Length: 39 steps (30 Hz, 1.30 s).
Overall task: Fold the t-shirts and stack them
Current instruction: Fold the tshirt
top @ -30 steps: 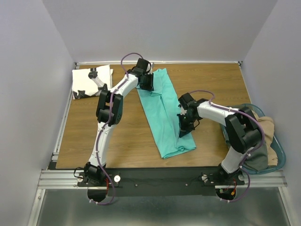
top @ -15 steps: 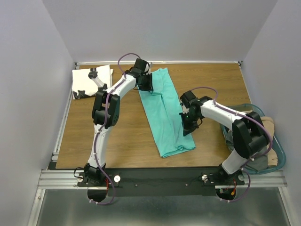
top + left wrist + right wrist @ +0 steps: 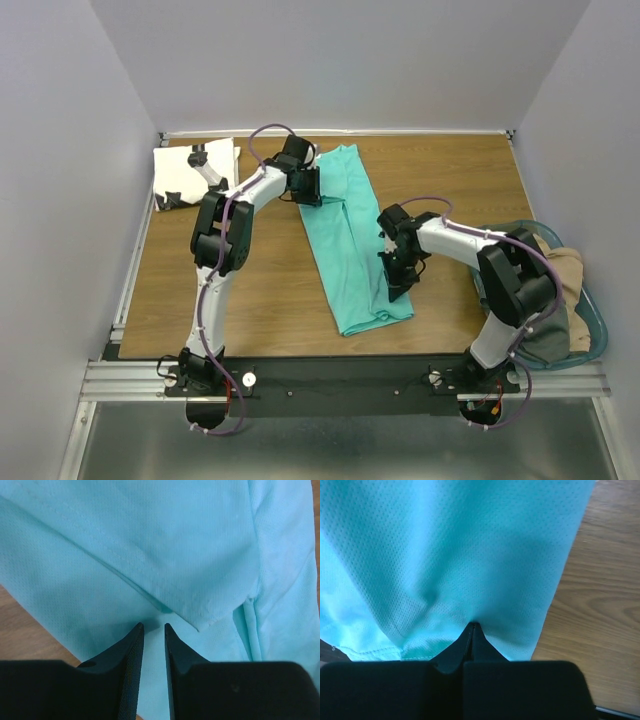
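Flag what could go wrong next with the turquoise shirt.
1. The right pincer pinches only the edge of the turquoise shirt; the cloth may slip out when lifted.
2. The left pincer stands slightly open, gripping nothing; a one-sided lift would likely skew the fold.

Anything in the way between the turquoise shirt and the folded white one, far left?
Nothing lies on the table between the turquoise shirt and the white shirt. Only the left arm crosses above that gap.
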### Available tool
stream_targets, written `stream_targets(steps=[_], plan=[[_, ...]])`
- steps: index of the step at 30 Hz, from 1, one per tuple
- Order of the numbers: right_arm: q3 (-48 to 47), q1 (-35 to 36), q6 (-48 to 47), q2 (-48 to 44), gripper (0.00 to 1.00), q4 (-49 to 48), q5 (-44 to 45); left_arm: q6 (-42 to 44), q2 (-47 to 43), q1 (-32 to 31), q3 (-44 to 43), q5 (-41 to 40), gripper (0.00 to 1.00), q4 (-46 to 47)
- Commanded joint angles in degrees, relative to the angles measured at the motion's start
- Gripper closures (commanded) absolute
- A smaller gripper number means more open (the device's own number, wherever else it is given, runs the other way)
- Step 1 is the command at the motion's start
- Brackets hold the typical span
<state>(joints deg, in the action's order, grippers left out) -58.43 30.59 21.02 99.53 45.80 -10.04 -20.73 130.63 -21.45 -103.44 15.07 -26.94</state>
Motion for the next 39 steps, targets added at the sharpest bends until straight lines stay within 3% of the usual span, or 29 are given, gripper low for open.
stream_targets(steps=[1,25,34,39], plan=[[1.0,2.5,0.7,2.6,1.0,-3.2,-0.9,1.6,4.1,0.2,-2.7,-1.6,0.69,-0.1],[-5.9,10.4,4.5,8.9,1.0,-5.5,-1.6,3.6,10.4,0.8,-11.6,-0.5,0.69,-0.7],[-10.2,10.4,2.0,4.8,0.99,1.5,2.7,3.9,3.6,0.8,-13.5,0.3,0.61,0.5],[-11.4,10.4,1.3,0.7,0.9,6.3,6.0,4.0,-4.1,0.7,-10.2,0.1,0.53,1.5]])
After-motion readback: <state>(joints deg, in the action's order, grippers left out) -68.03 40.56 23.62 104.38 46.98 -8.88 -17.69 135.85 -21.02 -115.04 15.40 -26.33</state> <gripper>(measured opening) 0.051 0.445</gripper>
